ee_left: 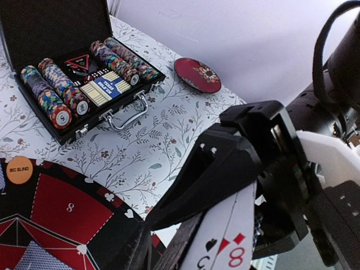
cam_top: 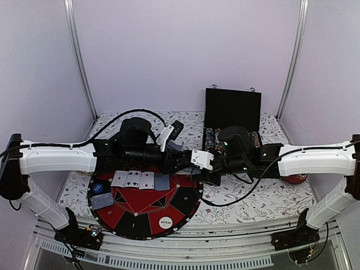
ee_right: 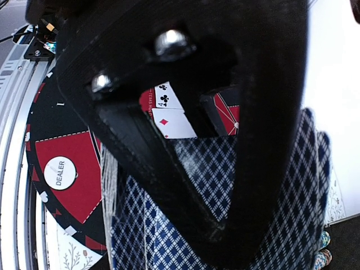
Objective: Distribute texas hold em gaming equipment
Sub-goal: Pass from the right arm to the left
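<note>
Over the right rim of the round red-and-black poker mat (cam_top: pixel 185 199) my two grippers meet. My right gripper (cam_top: pixel 207 169) (ee_right: pixel 225 185) is shut on a deck of playing cards with blue-checked backs (ee_right: pixel 169 242). My left gripper (cam_top: pixel 188 159) (ee_left: pixel 225 202) reaches in at that deck; white card faces (ee_left: pixel 233 242), an eight of diamonds among them, lie against its fingers, and whether they pinch a card is hidden. A row of cards (cam_top: pixel 135 180) lies on the mat's far side, one more face-down card (cam_top: pixel 102 201) at its left. The white DEALER disc (cam_top: pixel 165 222) (ee_right: pixel 61 171), a blue disc (cam_top: pixel 99 188) and an orange BIG BLIND disc (ee_left: pixel 19 170) also rest there.
An open black case (cam_top: pixel 232 109) (ee_left: pixel 50 22) with rows of chips stands behind the grippers. A small red dish (ee_left: pixel 197 74) (cam_top: pixel 295 179) sits on the flowered tablecloth under the right arm. Cables loop around both arms.
</note>
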